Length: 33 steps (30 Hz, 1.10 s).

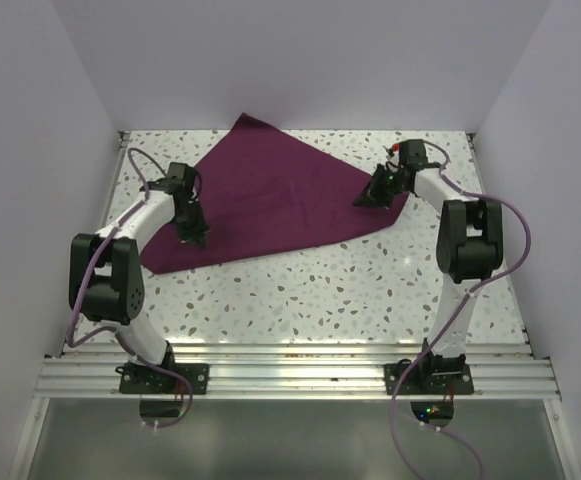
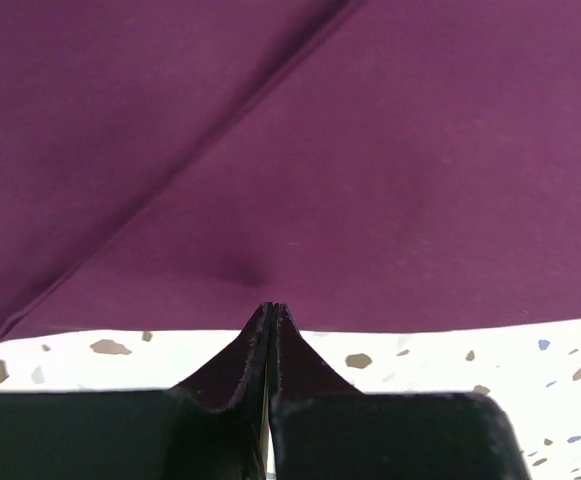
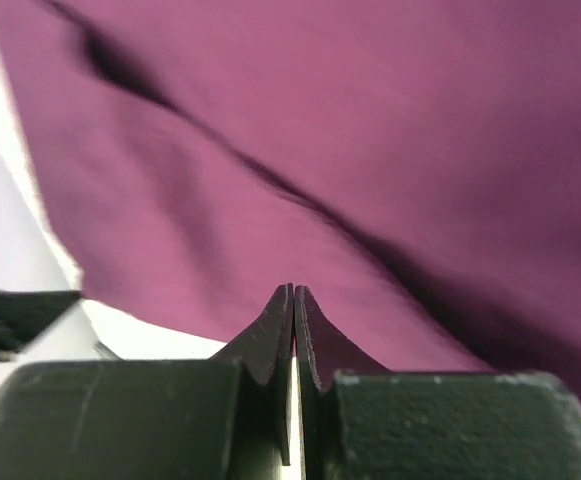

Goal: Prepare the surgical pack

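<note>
Top external view has the purple sheet point(image 1: 280, 205) lying flat on the far half of the table point(image 1: 350, 290), folded into a rough triangle. One corner reaches the back wall at 12 o'clock, another points to 3 o'clock, and the long near edge runs down toward 8 o'clock. The left arm point(image 1: 142, 218) has its jaws at the sheet's 9 o'clock side, and the right arm point(image 1: 467, 240) has its jaws at the 3 o'clock corner. Left wrist view shows that arm's jaws pressed together, tips held above the sheet's near hem, with a fold line crossing the fabric beyond. Right wrist view shows the other jaws together too, at a rumpled, creased stretch of sheet. That picture is blurred, and whether that pair has any fabric pinched cannot be told. The sheet looks light, limp and matte, so it should drape, wrinkle and drag along the table rather than hold a shape, and a single layer may slip out of a shallow pinch. Corners and hems look like the best places to take hold, one on each side, so that it stays taut while being folded.
</note>
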Motion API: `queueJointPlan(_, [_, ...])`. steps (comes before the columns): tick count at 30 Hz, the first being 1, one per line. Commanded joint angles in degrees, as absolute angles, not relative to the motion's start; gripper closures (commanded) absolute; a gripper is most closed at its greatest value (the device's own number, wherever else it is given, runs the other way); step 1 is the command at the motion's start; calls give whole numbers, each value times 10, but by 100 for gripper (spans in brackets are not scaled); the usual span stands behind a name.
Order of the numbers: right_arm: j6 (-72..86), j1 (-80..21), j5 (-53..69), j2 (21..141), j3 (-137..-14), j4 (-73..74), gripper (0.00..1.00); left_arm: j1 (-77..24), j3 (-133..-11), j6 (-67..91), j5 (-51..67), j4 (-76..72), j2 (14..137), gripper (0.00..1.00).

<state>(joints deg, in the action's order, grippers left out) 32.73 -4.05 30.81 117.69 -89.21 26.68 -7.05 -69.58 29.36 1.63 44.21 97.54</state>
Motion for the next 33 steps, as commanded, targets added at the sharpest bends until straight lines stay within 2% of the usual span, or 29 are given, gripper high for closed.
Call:
queueJointPlan(1, [289,-32,316,1173,-847,255,100,-55,-679,286,2,414,982,100])
queueJointPlan(8, [316,-6,310,1194,-773,186,100,-39,-633,272,-38,369,1017,100])
queueJointPlan(16, [313,18,252,1187,-706,229,100,-26,-589,266,-58,350,1058,100])
queueJointPlan(23, [316,32,194,1155,-653,265,100,-21,-589,258,-97,352,1045,100])
queueJointPlan(27, [297,35,179,1128,-642,296,100,-4,-602,250,-117,380,1035,93])
queueJointPlan(33, [263,31,201,1090,-704,337,100,54,-580,242,-146,402,966,78])
